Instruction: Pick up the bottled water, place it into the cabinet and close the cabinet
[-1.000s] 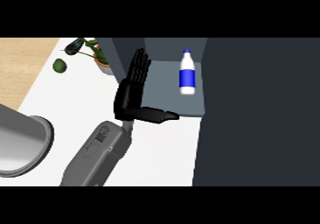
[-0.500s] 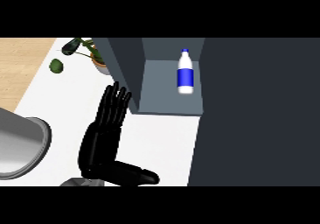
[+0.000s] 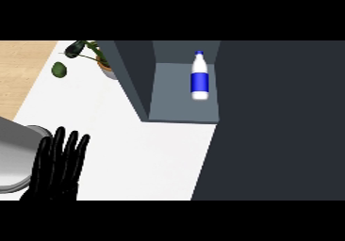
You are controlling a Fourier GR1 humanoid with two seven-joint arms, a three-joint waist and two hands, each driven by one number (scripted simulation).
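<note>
Counter (image 3: 147, 150) in white fills the middle of what we see, and at its far left edge we notice a strip of light wooden floor (image 3: 19, 70). Low on the left lies a grey metal pot (image 3: 12, 160), round and cut by the edge of the view. Just in front of it we see one black hand (image 3: 58, 164), coming up from the lower edge with its fingers straight, close side by side and pointing away from us; it holds nothing. We cannot tell from this view which hand it is, since no forearm shows, and the other hand is not seen at all. Further back on the left stands a potted plant (image 3: 85, 52) with dark green leaves, just beside the cabinet (image 3: 137, 80). The cabinet is dark grey and its inside is open to us. In it we see the bottled water (image 3: 199, 76), white with a blue label and blue cap, on the grey shelf, well apart from the hand. At the right a large dark panel (image 3: 283, 122) covers the rest of the view.
</note>
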